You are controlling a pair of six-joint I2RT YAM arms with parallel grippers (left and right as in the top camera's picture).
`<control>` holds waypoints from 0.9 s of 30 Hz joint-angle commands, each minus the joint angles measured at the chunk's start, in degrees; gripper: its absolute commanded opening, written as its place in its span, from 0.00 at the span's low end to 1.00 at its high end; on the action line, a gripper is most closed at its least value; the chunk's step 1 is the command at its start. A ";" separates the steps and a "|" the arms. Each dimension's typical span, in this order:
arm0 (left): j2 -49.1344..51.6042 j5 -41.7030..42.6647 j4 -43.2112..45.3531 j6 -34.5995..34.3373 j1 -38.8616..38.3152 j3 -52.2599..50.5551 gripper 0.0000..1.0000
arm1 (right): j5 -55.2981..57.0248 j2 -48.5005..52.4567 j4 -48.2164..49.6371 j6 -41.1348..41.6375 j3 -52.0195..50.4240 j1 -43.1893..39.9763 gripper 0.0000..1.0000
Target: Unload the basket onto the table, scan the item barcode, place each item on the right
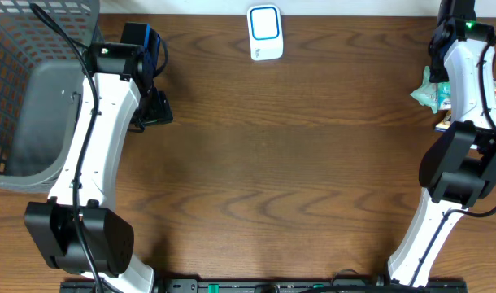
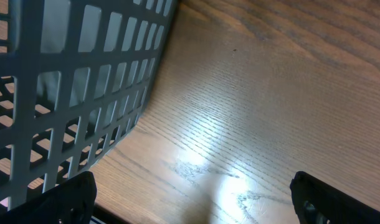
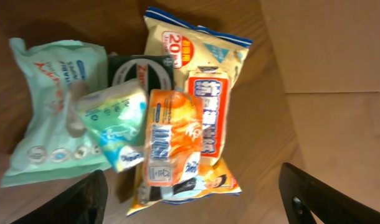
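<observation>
Jaws wide apart on both the left gripper (image 2: 193, 199) and the right gripper (image 3: 202, 199), nothing held.

Overhead: the scanner (image 1: 265, 32) sits top-middle on the table (image 1: 297, 163) and the basket (image 1: 20, 89) is on the left. The packets (image 1: 431, 91) are piled at the right edge, half hidden by the right arm and well apart from the scanner. Left wrist: just the basket wall beside bare wood, finger tips way out at the bottom corners. Right wrist: looking down on the pile. There's a mint wipes pack (image 3: 50, 112) on the left and a dark box (image 3: 140, 71). Then a yellow bag (image 3: 202, 68) with an orange packet (image 3: 171, 140) lying on it, plus a small tissue pack (image 3: 112, 124) overlapping the wipes.
</observation>
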 commanded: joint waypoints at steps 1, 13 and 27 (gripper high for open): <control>-0.07 -1.16 -0.20 0.74 0.15 -0.24 0.98 | -5.07 -5.49 -0.04 3.82 0.09 0.31 0.82; -0.09 -1.16 -0.20 0.74 0.15 -0.24 0.98 | -29.68 -31.32 -14.38 19.87 -1.05 3.72 0.69; -0.07 -1.16 -0.20 0.74 0.15 -0.24 0.98 | -27.54 -62.27 -7.43 19.85 -30.80 18.29 0.99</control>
